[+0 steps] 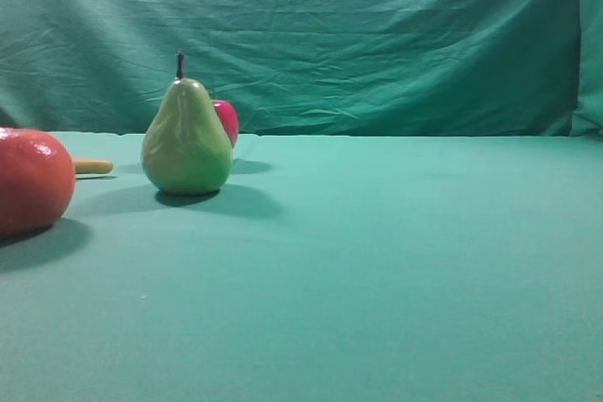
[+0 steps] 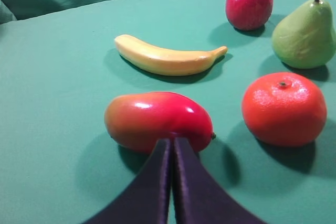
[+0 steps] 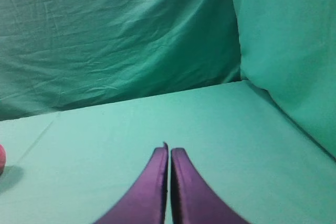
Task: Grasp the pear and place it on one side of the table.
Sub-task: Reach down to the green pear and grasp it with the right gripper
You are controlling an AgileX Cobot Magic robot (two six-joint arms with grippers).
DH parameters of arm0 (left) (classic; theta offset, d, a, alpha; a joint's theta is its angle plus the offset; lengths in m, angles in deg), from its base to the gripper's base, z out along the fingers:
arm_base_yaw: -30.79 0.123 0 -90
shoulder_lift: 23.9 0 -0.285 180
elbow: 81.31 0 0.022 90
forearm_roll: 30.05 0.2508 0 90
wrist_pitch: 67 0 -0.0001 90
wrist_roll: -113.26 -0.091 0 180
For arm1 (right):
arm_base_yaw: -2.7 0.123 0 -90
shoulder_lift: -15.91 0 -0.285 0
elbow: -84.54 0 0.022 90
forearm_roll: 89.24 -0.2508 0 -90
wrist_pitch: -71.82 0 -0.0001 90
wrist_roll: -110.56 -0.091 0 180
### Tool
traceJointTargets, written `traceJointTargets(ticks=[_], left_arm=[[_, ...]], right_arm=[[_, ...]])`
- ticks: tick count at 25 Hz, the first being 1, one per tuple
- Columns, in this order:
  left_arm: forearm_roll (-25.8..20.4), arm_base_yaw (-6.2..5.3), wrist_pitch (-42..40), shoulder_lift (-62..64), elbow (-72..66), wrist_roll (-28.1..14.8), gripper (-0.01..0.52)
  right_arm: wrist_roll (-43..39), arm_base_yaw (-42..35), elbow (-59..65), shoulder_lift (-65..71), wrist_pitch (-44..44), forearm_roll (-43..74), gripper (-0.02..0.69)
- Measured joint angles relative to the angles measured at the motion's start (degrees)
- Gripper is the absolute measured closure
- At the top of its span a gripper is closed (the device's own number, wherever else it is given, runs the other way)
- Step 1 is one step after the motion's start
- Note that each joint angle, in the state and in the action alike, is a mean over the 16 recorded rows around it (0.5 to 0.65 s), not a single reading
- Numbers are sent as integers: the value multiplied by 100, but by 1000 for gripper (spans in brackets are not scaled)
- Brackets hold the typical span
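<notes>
Yellow-green, the pear stands upright on the table, far left; both the left gripper and the right gripper are closed, empty.

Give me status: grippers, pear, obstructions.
Left gripper shut, empty. Right gripper shut, empty. Pear upright on the table, untouched. Apple behind it, orange to its left; right approach open.

On the table, exterior high view: pear stands upright at left, apple just behind it to the right. Orange sits nearer, at far left. Banana lies between orange and pear. Left wrist view: mango lies before the banana.
</notes>
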Motion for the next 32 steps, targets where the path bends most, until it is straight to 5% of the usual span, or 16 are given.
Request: traceJointTargets(ticks=[8, 16, 32], left_arm=[[0, 0, 0, 0, 0, 0, 514], [0, 0, 0, 0, 0, 0, 514], [0, 0, 0, 0, 0, 0, 514]], right_arm=[[656, 451, -1195, 1663, 444, -52, 665], [1631, 1717, -2376, 3859, 589, -46, 618], [2140, 3749, -5596, 8284, 1431, -252, 56]])
